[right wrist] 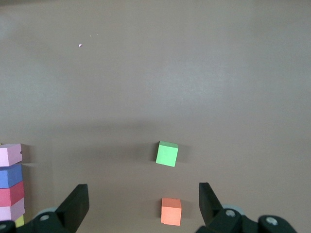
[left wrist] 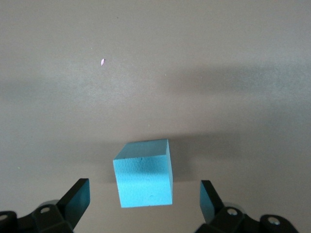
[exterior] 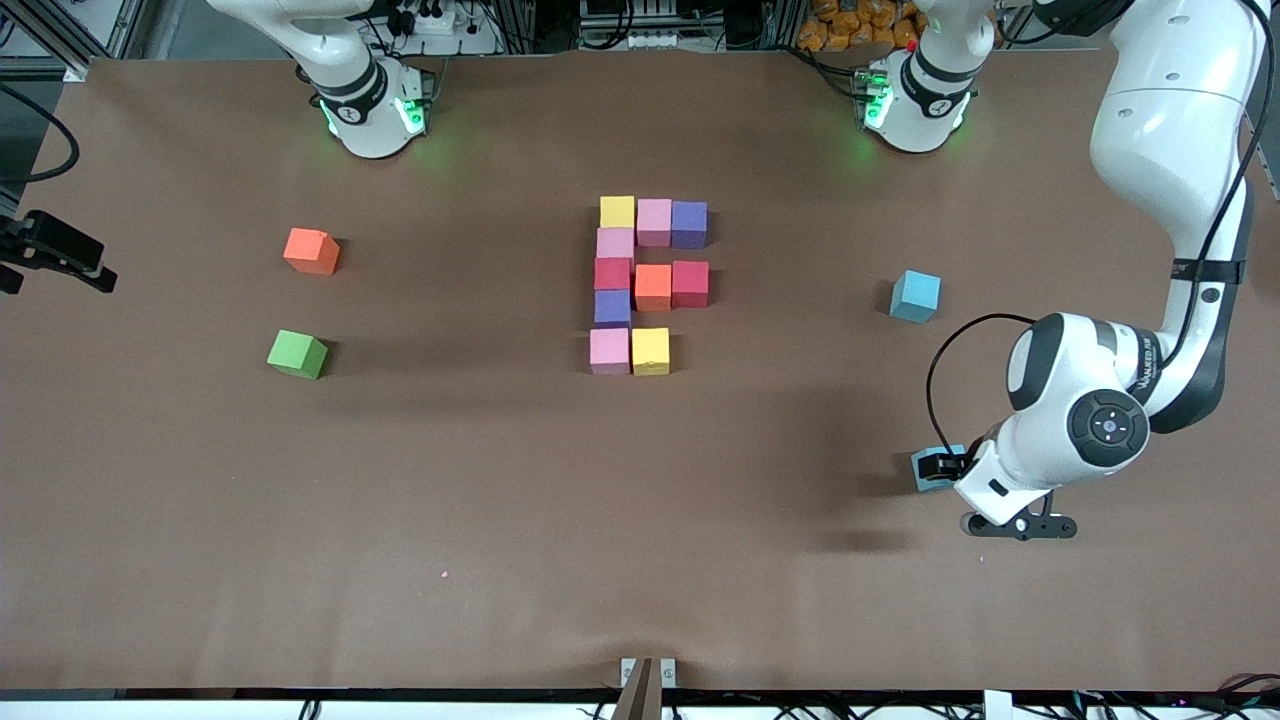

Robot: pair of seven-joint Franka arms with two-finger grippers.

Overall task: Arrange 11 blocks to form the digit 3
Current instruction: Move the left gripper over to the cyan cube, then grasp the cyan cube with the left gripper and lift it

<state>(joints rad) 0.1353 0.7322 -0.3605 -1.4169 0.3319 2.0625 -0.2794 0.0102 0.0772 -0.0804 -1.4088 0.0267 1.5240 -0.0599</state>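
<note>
Now the figure [exterior: 648, 288] in the middle of the table has 10 cubes: a top bar of yellow [exterior: 617, 211], pink and purple, a middle bar of red, orange and red, and a bottom bar with only pink and yellow [exterior: 651, 351]. Single cubes join the bars along the side toward the right arm's end. The bottom bar misses 1 cube, beside that yellow one, so the task looks 1 block short.

The left gripper [left wrist: 145, 200] hangs low over a blue cube [left wrist: 144, 173] near the left arm's end of the table, nearer to the front camera than the figure. Its fingers [left wrist: 76, 196] stand wide apart, 1 on each side of the cube, and they do not touch it. I judge it is lined up this way to close on 2 flat sides. A second blue cube [exterior: 915, 295] sits alone almost straight behind this one, farther from the camera.

The right gripper [right wrist: 144, 201] is also spread wide and holds nothing. It waits high over the right arm's end, above the loose orange cube [right wrist: 171, 211] and the green cube [right wrist: 167, 153].
</note>
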